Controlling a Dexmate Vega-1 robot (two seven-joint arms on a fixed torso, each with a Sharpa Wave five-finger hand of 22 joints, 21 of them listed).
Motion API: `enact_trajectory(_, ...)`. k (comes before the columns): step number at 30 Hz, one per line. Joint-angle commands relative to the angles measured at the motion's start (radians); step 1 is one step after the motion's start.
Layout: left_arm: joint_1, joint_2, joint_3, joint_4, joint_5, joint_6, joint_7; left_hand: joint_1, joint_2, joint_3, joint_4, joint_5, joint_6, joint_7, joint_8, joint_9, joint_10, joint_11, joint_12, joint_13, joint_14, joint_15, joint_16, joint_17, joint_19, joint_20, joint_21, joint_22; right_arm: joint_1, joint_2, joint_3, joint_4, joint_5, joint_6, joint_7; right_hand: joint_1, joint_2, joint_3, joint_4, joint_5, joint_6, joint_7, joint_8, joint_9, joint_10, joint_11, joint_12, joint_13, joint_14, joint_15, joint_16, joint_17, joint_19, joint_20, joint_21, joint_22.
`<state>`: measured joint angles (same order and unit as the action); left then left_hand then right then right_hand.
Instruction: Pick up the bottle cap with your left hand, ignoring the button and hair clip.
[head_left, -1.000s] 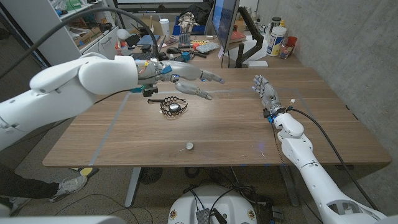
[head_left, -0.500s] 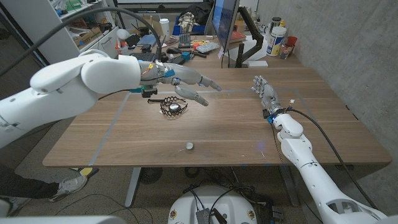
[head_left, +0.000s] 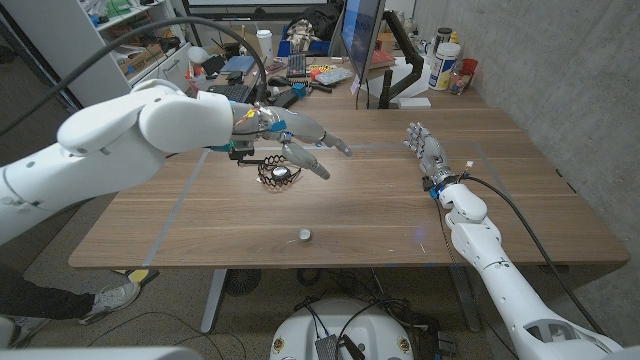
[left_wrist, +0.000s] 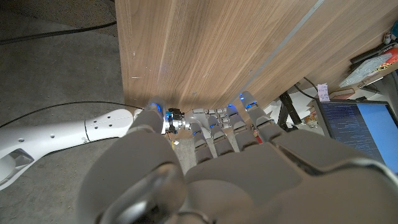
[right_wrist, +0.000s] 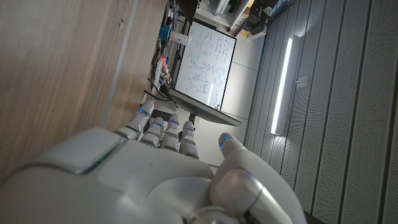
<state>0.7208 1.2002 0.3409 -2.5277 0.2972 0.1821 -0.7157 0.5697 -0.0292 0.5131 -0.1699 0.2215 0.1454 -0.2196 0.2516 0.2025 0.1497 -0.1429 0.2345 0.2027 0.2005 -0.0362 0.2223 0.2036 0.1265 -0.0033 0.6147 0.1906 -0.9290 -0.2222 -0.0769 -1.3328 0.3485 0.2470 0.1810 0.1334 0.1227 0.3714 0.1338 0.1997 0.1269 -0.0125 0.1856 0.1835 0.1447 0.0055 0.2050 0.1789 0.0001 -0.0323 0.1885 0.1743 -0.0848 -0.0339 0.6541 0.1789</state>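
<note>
Small, round and silvery, the bottle cap (head_left: 304, 235) lies on the brown wooden worktop (head_left: 380, 200) near its front edge, well apart from both robot hands. Beyond the bottle cap, farther from the robot, lies the black openwork hair clip (head_left: 278, 172). A small dark object (head_left: 241, 156), too indistinct to identify, sits just beside the hair clip on its left.

Left robot hand (head_left: 296, 140) hangs in the air above the worktop, over and just beyond the hair clip, with its fingers (head_left: 336, 145) spread apart and stretched to the right; it holds nothing. In the left wrist view the palm of this robot hand (left_wrist: 236, 168) fills the lower part, fingers extended over the wood grain, with the right arm showing past them.

Right robot hand (head_left: 426, 150) stands at the worktop far to the right of the hair clip, fingers pointing away from the robot and loosely apart, holding nothing. The right wrist view looks along its palm (right_wrist: 155, 168) with the fingers straight beside the wooden surface.

Behind the hair clip, at the far edge of the worktop, stand a dark monitor (head_left: 362, 35), some white bottles (head_left: 445, 62) and assorted clutter.
</note>
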Motion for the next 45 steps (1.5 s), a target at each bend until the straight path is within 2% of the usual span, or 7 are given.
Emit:
enact_trajectory(1,-0.028,-0.047,0.055,-0.002,0.070,0.015,-0.082,0.027,-0.005,0.002,-0.001,0.003,0.013,-0.002,0.005,0.004,-0.001,0.011,-0.004,0.006,0.006,-0.078,0.002,0.007,0.039,0.005,0.017,0.001,-0.010,-0.003,0.004,-0.004,0.004,0.000,0.000,-0.010,0.044,-0.005,0.002,0.005,0.006,0.004,0.007,0.004,0.007,0.000,0.004,0.004,0.001,-0.011,0.004,0.003,0.003,-0.103,-0.002,0.003)
enact_trajectory(6,-0.038,-0.071,0.073,-0.001,0.098,0.018,-0.110,0.056,-0.023,-0.001,0.003,0.003,0.012,-0.002,0.001,0.003,-0.015,0.015,-0.010,0.009,-0.002,-0.070,-0.004,0.010,0.088,0.077,0.029,-0.003,-0.009,-0.003,0.006,0.000,0.006,0.001,0.001,-0.010,0.044,-0.005,0.002,0.005,0.007,0.005,0.007,0.004,0.007,0.001,0.004,0.004,0.001,-0.010,0.003,0.003,0.003,-0.102,-0.003,0.003)
enact_trajectory(10,-0.048,-0.091,0.087,0.001,0.119,0.022,-0.132,0.070,-0.030,-0.003,0.006,0.002,0.012,-0.002,0.000,0.003,-0.016,0.012,-0.011,0.010,-0.001,-0.072,-0.004,0.011,0.137,0.099,0.040,-0.007,-0.006,-0.002,0.007,0.009,0.007,0.004,0.004,-0.011,0.044,-0.006,0.002,0.005,0.008,0.004,0.008,0.004,0.007,0.001,0.004,0.004,0.001,-0.007,0.003,0.003,0.002,-0.102,-0.004,0.003)
enact_trajectory(15,-0.065,-0.116,0.113,0.005,0.156,0.035,-0.169,0.093,-0.042,-0.007,0.010,0.000,0.014,-0.002,-0.002,0.003,-0.025,0.010,-0.015,0.012,0.014,-0.069,0.001,0.012,0.216,0.091,0.055,-0.012,-0.003,-0.002,0.008,0.020,0.009,0.007,0.008,-0.011,0.044,-0.006,0.002,0.006,0.009,0.005,0.008,0.004,0.006,0.003,0.004,0.004,0.001,-0.007,0.003,0.003,0.003,-0.101,-0.005,0.003)
enact_trajectory(22,-0.077,-0.143,0.134,0.013,0.194,0.044,-0.211,0.130,-0.055,-0.014,0.014,-0.001,0.018,-0.002,-0.005,0.005,-0.025,0.003,-0.014,0.013,0.112,-0.089,0.029,0.013,0.348,0.051,0.083,-0.013,0.001,-0.001,0.009,0.030,0.009,0.009,0.012,-0.011,0.044,-0.007,0.001,0.006,0.009,0.004,0.008,0.004,0.006,0.002,0.003,0.004,0.001,-0.006,0.003,0.003,0.003,-0.101,-0.007,0.003)
enact_trajectory(37,-0.101,-0.196,0.180,0.012,0.294,0.058,-0.315,0.131,-0.066,-0.029,0.024,-0.003,0.025,-0.001,-0.005,0.006,0.001,-0.004,-0.004,0.015,0.117,-0.098,0.027,0.020,0.293,0.054,0.053,-0.010,0.004,-0.001,0.013,0.046,0.011,0.016,0.020,-0.011,0.044,-0.008,0.000,0.007,0.009,0.004,0.007,0.004,0.005,0.001,0.003,0.004,0.002,-0.005,0.003,0.002,0.005,-0.100,-0.010,0.003)
enact_trajectory(45,-0.087,-0.214,0.187,0.012,0.354,0.030,-0.339,0.174,-0.075,-0.022,0.006,0.001,0.028,-0.001,-0.004,0.006,0.000,-0.002,-0.006,0.015,0.119,-0.105,0.024,0.020,0.288,0.047,0.047,-0.009,0.002,-0.002,0.016,0.047,0.011,0.015,0.020,-0.013,0.044,-0.008,0.001,0.007,0.009,0.005,0.007,0.004,0.004,0.000,0.003,0.004,0.002,-0.005,0.003,0.002,0.005,-0.100,-0.012,0.003)
